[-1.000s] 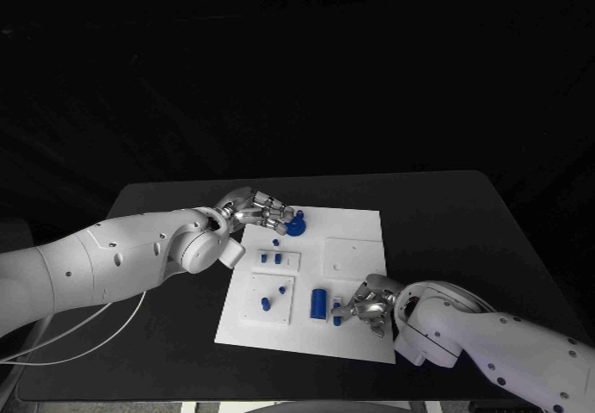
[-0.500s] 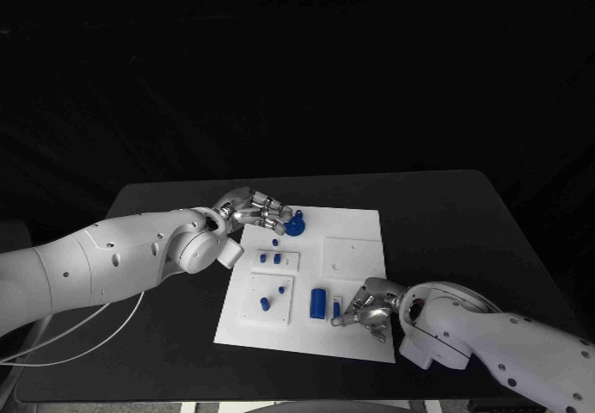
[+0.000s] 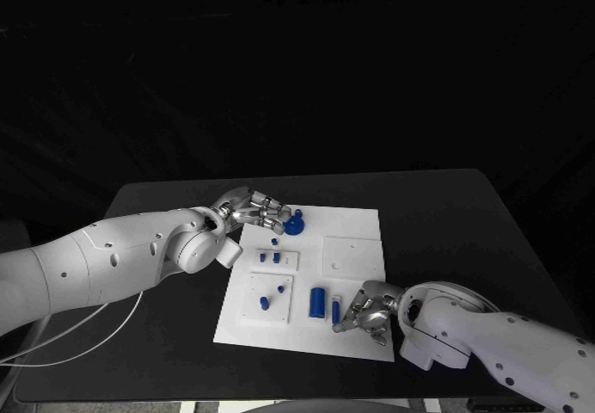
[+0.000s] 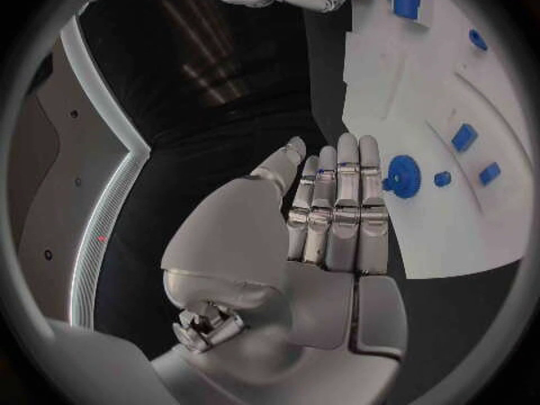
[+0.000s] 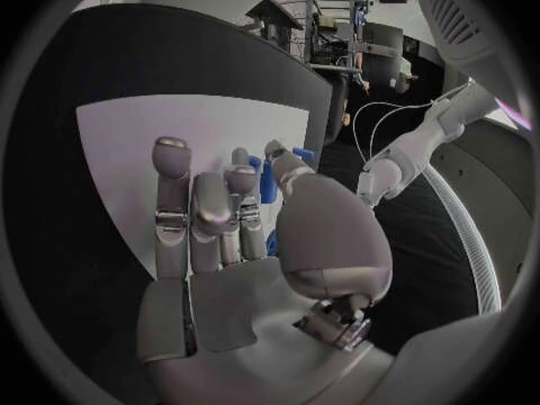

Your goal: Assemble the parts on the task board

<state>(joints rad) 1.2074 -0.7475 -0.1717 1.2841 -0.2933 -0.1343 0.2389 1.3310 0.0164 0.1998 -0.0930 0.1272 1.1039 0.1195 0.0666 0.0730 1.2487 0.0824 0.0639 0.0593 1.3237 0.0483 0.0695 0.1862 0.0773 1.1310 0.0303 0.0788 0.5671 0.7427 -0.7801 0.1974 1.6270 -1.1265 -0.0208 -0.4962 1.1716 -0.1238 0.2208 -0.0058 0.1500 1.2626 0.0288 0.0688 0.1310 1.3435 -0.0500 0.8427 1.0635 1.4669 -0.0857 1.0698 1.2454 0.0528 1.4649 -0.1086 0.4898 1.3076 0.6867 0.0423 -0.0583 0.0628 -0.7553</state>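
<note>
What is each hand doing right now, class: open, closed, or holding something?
Left hand: open, fingers straight beside the blue gear, holding nothing.
Right hand: cannot be told; blue pieces sit behind its fingers.

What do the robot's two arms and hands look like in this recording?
Both arms are smooth white shells dotted with small dark screw holes. The left arm has a round joint cap near the wrist and thin white cables trailing beneath it. The left hand and right hand are silver metal with segmented fingers.
</note>
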